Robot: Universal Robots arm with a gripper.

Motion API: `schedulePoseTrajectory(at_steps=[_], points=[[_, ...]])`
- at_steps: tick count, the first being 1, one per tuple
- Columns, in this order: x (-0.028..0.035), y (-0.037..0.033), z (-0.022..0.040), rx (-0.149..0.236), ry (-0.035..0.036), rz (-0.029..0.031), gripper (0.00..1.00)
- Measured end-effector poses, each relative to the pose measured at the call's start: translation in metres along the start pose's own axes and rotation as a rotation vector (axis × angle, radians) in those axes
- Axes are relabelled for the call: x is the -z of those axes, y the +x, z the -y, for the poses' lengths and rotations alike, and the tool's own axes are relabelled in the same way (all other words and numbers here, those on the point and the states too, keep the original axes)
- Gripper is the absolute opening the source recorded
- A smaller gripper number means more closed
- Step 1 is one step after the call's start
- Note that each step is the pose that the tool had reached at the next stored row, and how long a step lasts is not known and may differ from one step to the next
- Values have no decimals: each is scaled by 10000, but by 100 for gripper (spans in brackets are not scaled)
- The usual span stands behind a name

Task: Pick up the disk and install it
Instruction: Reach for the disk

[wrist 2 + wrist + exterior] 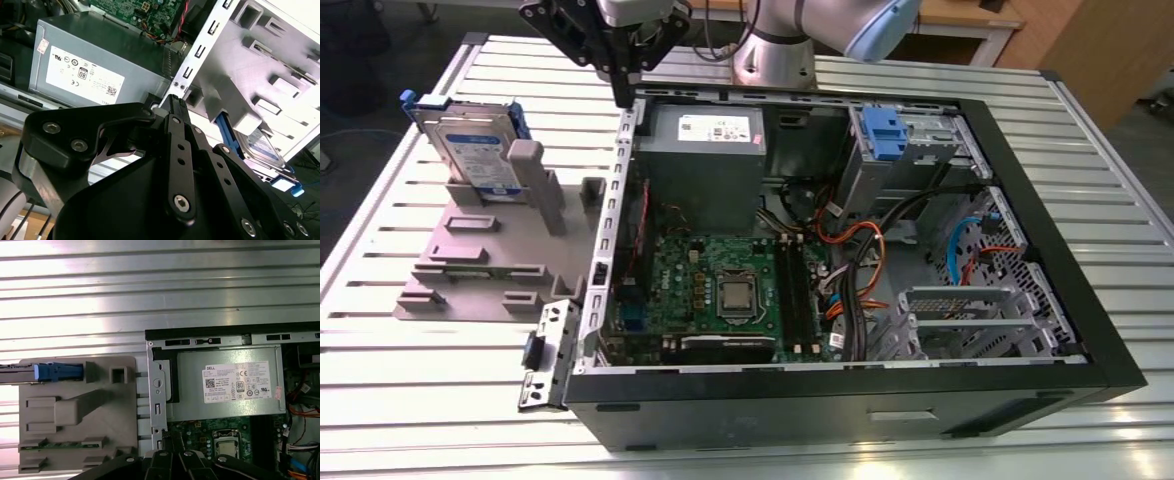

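The disk (467,150), silver with a white-and-blue label and a blue bracket, stands upright at the far end of the grey holder (480,260) on the exterior view's left. In the second wrist view the disk (262,150) lies beyond the holder (260,55). The first wrist view sees the disk (30,371) edge-on, beside the holder (75,410). My gripper (624,92) hangs over the case's wall by the power supply, to the right of the disk and apart from it. The gripper (172,100) is shut with nothing in it, and its tip (170,440) points at the case's edge.
The open black computer case (854,400) fills the middle, with a grey power supply (707,150), a green motherboard (720,290) and cables. A blue-fronted bay (881,130) sits at the back right. A metal drive cage (961,320) sits at the front right. The ribbed metal table (400,400) carries everything.
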State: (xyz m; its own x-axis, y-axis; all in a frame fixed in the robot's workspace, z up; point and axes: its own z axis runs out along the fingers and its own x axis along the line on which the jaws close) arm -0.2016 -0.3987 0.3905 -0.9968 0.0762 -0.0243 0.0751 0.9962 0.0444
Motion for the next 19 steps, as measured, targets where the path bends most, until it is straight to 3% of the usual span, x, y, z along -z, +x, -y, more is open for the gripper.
schedulePoseTrajectory(at_steps=[19], points=[[-1,96,7,-1,1,0,11]])
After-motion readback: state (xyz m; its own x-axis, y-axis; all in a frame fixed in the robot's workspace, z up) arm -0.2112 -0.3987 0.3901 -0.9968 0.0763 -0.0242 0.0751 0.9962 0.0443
